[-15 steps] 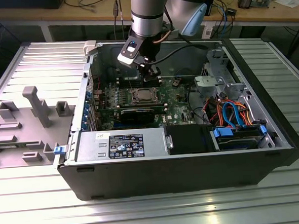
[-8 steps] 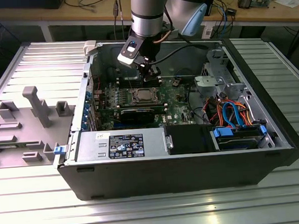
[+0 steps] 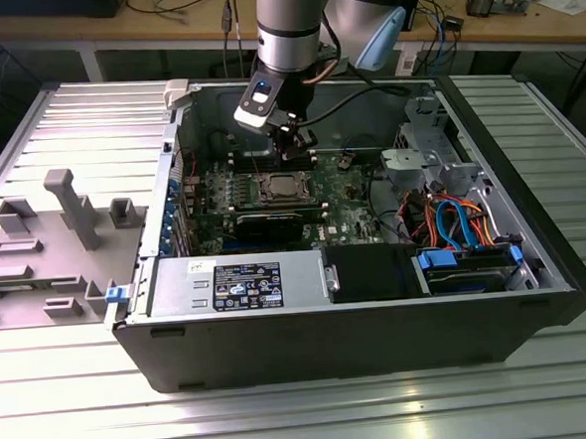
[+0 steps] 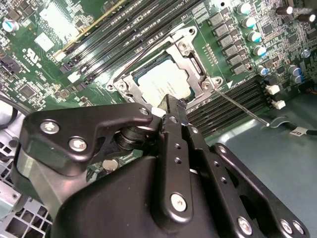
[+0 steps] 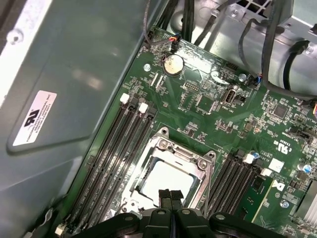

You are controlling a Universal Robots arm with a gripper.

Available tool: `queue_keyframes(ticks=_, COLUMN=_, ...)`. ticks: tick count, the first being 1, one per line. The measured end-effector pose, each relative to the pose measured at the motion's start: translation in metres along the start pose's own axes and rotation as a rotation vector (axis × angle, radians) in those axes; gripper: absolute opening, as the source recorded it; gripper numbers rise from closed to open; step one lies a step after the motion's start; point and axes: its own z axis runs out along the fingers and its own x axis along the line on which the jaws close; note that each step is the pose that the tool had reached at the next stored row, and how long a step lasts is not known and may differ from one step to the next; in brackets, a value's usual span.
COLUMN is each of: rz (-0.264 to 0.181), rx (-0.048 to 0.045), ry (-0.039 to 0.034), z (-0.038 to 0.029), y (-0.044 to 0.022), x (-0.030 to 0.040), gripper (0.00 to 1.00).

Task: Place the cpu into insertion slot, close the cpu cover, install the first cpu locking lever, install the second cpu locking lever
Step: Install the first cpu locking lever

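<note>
Silver arm (image 3: 288, 26), black screw-studded end effector (image 5: 170, 195)

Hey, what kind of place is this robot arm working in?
Most likely a robotics lab or workshop test bench. An opened desktop computer case lies on a ribbed metal table, its green motherboard exposed, and wooden workbenches strewn with cables and gear stand behind it.

The cpu (image 5: 166, 179) is silvery-grey, the board (image 5: 214, 124) green.

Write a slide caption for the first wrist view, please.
Shut gripper hovers over the cpu, framed by the closed cpu cover.
</note>
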Motion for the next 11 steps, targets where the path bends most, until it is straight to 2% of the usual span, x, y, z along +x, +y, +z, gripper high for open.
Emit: queue_keyframes(ticks=11, rz=-0.006, rx=0.0000, ry=0.0000, z=0.0000, y=0.0000, x=0.0000, gripper=0.11)
